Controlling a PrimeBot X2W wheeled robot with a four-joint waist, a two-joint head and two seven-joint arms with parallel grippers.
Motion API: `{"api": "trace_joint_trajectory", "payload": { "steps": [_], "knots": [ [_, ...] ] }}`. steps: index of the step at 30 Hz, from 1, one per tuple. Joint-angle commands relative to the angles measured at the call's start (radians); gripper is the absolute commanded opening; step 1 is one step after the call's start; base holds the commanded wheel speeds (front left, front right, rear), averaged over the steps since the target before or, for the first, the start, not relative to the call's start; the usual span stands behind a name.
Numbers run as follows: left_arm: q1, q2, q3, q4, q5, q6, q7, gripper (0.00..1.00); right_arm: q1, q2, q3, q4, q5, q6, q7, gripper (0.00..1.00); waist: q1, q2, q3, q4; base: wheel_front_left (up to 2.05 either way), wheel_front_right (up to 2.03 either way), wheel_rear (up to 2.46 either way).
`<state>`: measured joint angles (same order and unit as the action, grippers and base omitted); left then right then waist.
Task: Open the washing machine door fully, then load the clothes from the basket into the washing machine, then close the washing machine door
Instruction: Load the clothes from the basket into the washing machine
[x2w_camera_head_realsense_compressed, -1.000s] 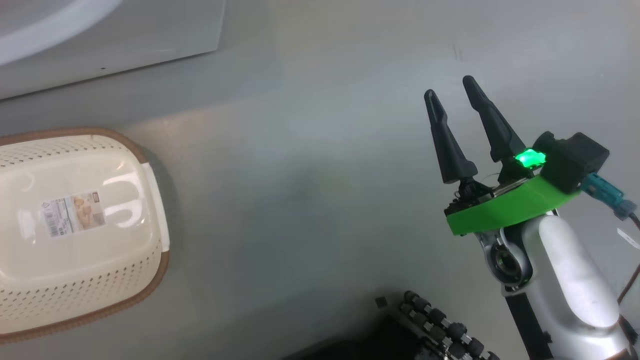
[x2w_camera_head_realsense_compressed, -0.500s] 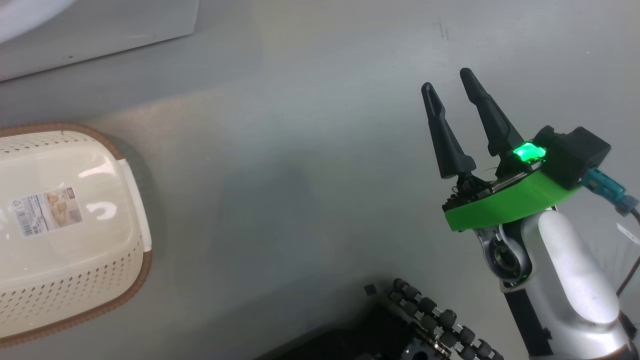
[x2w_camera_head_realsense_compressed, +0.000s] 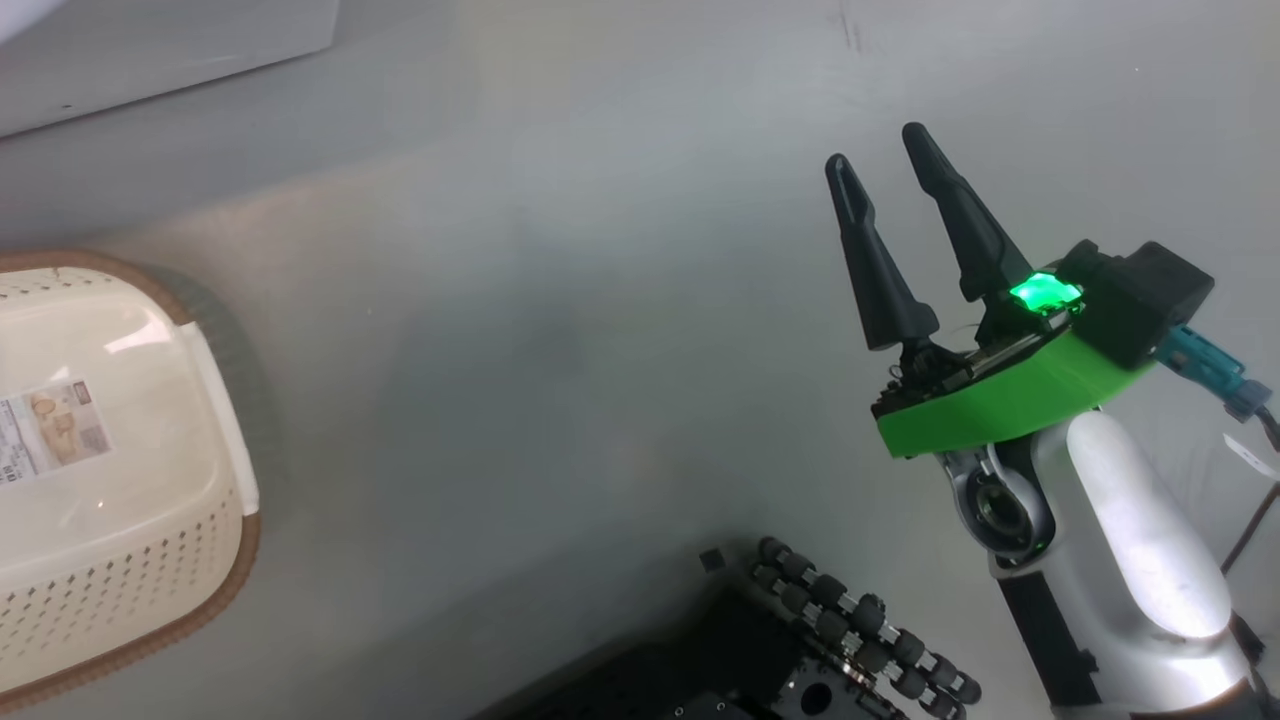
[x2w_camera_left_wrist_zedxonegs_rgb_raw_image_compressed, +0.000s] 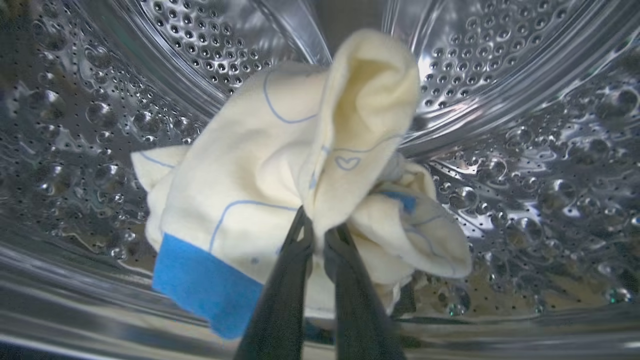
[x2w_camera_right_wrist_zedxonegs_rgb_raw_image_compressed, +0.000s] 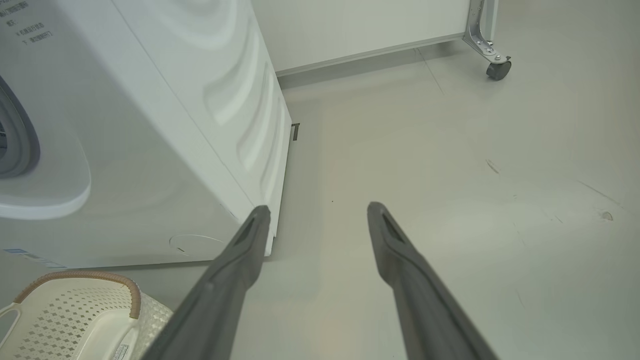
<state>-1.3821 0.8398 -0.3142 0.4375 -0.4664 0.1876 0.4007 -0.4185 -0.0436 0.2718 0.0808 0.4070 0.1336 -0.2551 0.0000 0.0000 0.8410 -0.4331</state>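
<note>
While the left gripper (x2w_camera_left_wrist_zedxonegs_rgb_raw_image_compressed: 317, 226) clamps a fold of the clothes (x2w_camera_left_wrist_zedxonegs_rgb_raw_image_compressed: 250, 195) dead ahead inside the washing machine (x2w_camera_left_wrist_zedxonegs_rgb_raw_image_compressed: 505, 150), it is nearer; the right gripper (x2w_camera_head_realsense_compressed: 877, 148) hangs spread, well apart.

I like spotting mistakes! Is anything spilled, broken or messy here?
Nothing stands out. The clothes sit bunched inside the washing machine, pinched by the left gripper; the basket stands upright on the floor.

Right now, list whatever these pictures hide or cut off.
- Cream perforated plastic basket: the head view's left edge cuts off its left part.
- White washing machine: the right wrist view's left edge cuts off its opening.
- Left gripper: in the left wrist view, the tips of its jaws are buried in the pale cream-yellow clothes.
- Dimpled steel drum: the clothes hide its floor.
</note>
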Motion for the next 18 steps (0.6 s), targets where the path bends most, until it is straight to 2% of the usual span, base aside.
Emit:
{"api": "trace_joint_trajectory", "payload": {
  "steps": [1, 11, 17, 18],
  "knots": [
    [-0.032, 0.057, 0.04, -0.024, 0.004, -0.001, -0.005, 0.0, 0.019, -0.007, 0.015, -0.026, 0.009, -0.003, -0.007, 1.0, 0.0, 0.0, 0.01, -0.011, 0.0, 0.0, 0.0],
    [-0.124, 0.061, 0.06, 0.046, 0.021, -0.06, -0.247, 0.0, 0.014, -0.007, 0.031, -0.026, 0.028, -0.003, -0.007, 1.0, 0.0, 0.0, 0.052, -0.058, 0.0, 0.0, 0.0],
    [-0.139, 0.028, 0.051, 0.125, 0.018, -0.038, -0.242, 0.0, 0.016, -0.007, 0.03, -0.022, 0.022, -0.003, -0.007, 1.0, 0.0, 0.0, 0.054, -0.049, 0.0, 0.0, 0.0],
    [-0.138, 0.021, 0.05, 0.132, 0.015, -0.034, -0.238, 0.1, 0.015, -0.007, 0.03, -0.021, 0.021, -0.003, -0.007, 1.0, 0.0, 0.0, 0.053, -0.046, 0.0, 0.0, 0.0]
  ]
}}
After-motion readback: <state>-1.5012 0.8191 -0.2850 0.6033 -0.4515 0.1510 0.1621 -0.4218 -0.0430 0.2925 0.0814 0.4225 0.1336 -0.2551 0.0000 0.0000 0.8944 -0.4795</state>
